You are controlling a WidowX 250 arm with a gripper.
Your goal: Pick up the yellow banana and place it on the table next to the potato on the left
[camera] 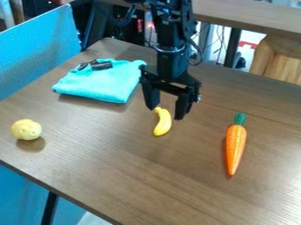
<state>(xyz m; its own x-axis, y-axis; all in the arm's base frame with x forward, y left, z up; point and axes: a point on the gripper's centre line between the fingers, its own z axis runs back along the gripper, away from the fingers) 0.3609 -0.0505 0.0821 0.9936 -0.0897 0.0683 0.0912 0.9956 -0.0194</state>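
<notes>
The claw (167, 107) is hanging released and empty near the yellow banana (163, 124), which is lying ungrasped and not yet lifted on the counter (135, 176), while the blue cloth (103, 86), carrot (236, 145) and potato (26, 129) are resting farther out.

Arm: black jointed robot arm (167, 33), down from the top edge
Wrist: black cylindrical wrist (171, 63), nearly upright
Gripper: black two-finger gripper (164, 113), hanging low, pointing down
Jaws: spread wide, one tip lower in view
</notes>
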